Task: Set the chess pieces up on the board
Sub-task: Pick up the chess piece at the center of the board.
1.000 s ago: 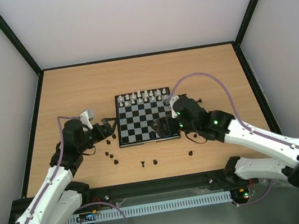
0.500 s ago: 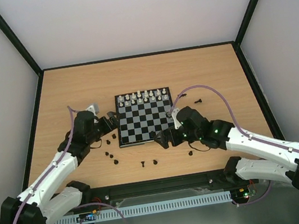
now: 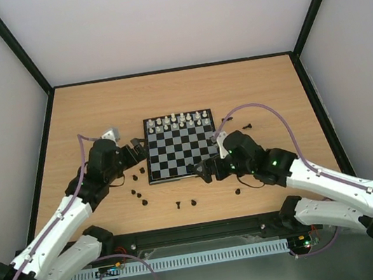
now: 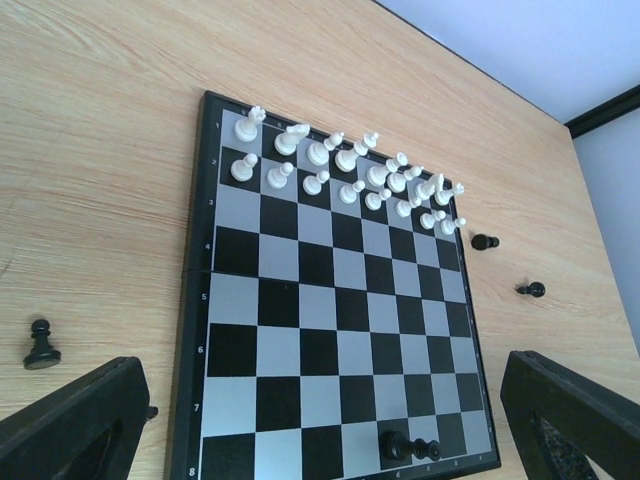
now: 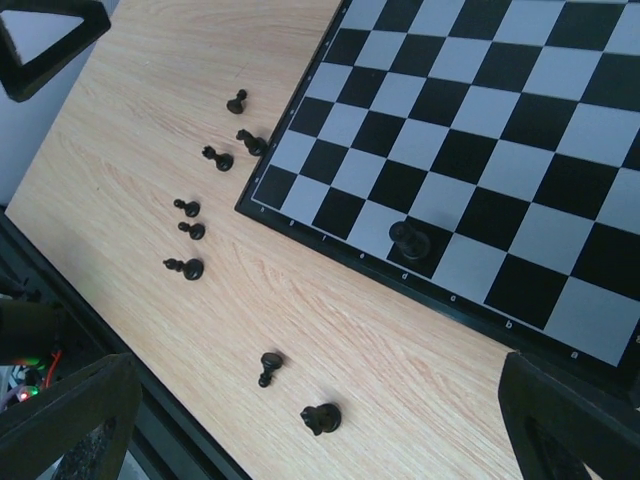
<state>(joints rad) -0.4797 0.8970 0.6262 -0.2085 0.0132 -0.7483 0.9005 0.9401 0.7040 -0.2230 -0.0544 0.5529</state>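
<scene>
The left arm point(image 3: 58, 228) and right arm point(image 3: 327, 178) have white links, black joints and purple cables point(image 3: 252, 105).

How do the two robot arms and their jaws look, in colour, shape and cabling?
The left arm and the right arm both have white link shells and black joint housings. A thin purple cable loops along each arm. Small green lights glow near the right arm's wrist. The jaws are black and wedge-shaped, and one shows a triangular cut-out.
</scene>
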